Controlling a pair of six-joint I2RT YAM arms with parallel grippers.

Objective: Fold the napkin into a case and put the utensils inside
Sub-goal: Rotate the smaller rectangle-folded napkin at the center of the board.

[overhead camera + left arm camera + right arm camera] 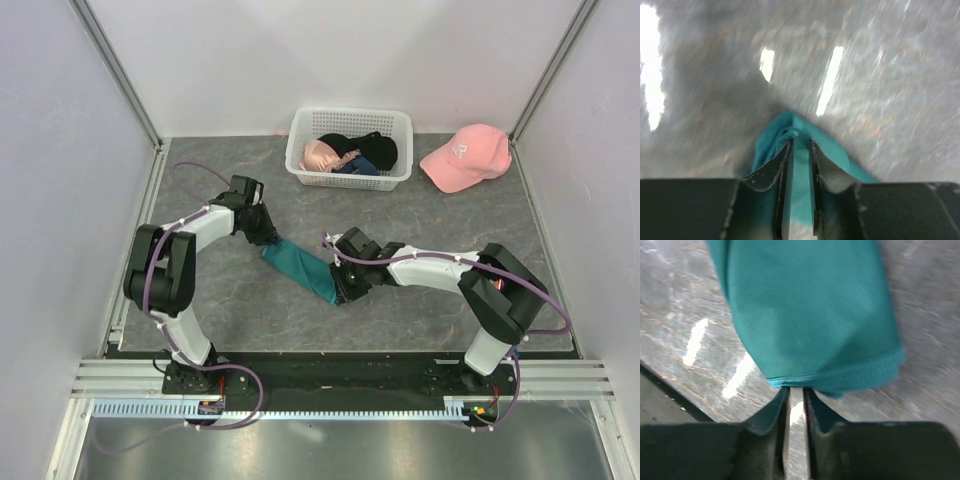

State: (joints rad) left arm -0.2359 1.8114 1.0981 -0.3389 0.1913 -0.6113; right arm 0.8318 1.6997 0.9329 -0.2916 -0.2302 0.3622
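Note:
The teal-green napkin (300, 265) lies as a narrow folded strip, the case, slanting across the middle of the table. My left gripper (262, 232) is at its far-left end, slightly open over the cloth (767, 145), which shows through the gap between the fingers (800, 142). At the strip's near-right end is my right gripper (345, 285). Its jaws stand close together at the stitched hem (840, 377), pinching it at the very tips (796, 390). Behind the tips the table shows through the slit. The utensils are out of view.
A white lattice basket (350, 113) with black and pink garments (355, 152) stands at the back centre. A pink cap (465, 157) lies to its right. Frame posts and walls bound the table on both sides.

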